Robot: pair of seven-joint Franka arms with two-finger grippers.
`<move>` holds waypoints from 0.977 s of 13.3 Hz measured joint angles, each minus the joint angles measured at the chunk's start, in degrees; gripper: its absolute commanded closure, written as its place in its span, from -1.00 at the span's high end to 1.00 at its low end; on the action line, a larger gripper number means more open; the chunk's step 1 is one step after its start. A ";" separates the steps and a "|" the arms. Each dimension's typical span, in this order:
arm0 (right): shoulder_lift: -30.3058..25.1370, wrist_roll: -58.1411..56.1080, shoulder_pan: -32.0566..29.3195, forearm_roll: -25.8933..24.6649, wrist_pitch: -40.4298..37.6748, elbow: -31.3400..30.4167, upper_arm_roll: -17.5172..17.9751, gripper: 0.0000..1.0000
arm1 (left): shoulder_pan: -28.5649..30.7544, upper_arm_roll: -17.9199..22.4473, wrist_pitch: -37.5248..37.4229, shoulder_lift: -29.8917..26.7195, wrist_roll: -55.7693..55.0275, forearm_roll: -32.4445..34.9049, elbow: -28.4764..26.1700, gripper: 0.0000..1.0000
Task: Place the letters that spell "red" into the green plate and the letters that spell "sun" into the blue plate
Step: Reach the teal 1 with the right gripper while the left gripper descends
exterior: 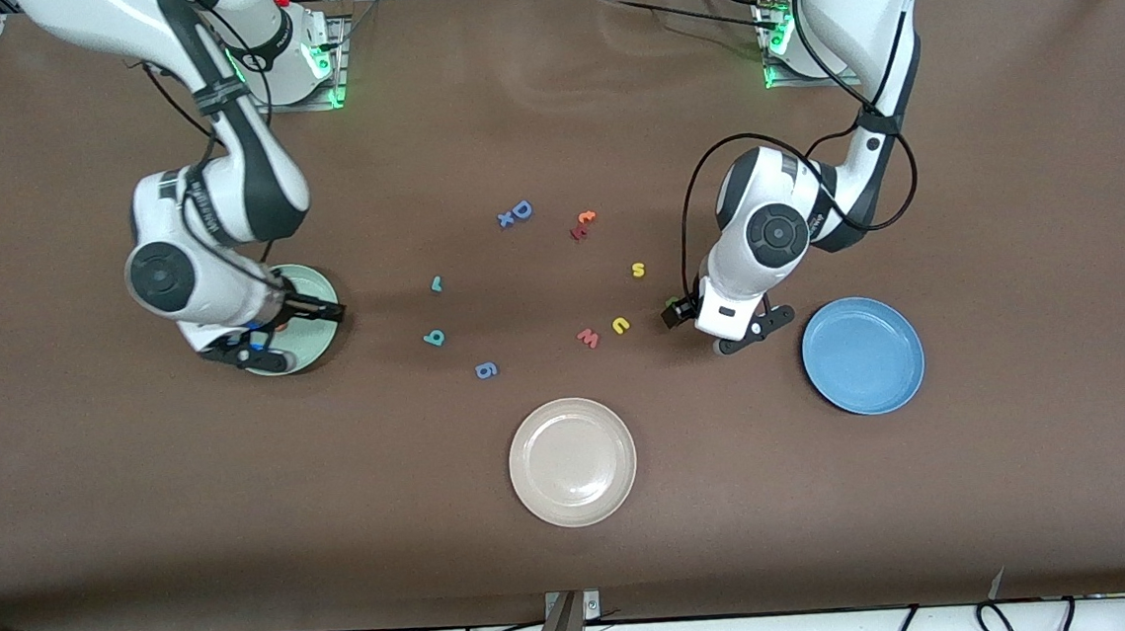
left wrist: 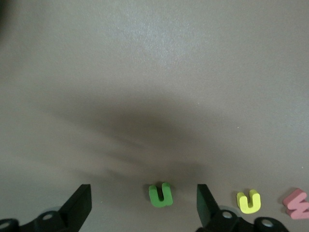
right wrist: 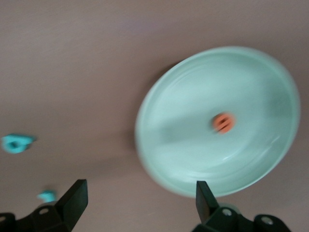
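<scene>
On the bench (exterior: 91, 507), the orange "e" (right wrist: 222, 122) lies in the green plate (right wrist: 164, 121) under the spread right gripper (right wrist: 137, 203) — the left gripper (left wrist: 144, 203), spread, straddles the dark green "u" (left wrist: 161, 195), apparently next for the blue plate (exterior: 862, 355).

No print reads on the arms. Only the loose letters read, placed from the beige plate (exterior: 573, 461): blue "D" (exterior: 521, 208) at twelve, yellow "s" (exterior: 638, 270) and yellow "u" (exterior: 621, 325) at one, red "w" (exterior: 588, 337) at twelve, teal "r" (exterior: 436, 284) and teal "d" (exterior: 434, 337) at eleven.
</scene>
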 measured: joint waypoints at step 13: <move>5.32 14.33 0.58 0.00 25.52 -13.13 13.98 0.88 | -3.75 -0.01 10.94 -0.16 -4.53 0.00 -6.64 0.83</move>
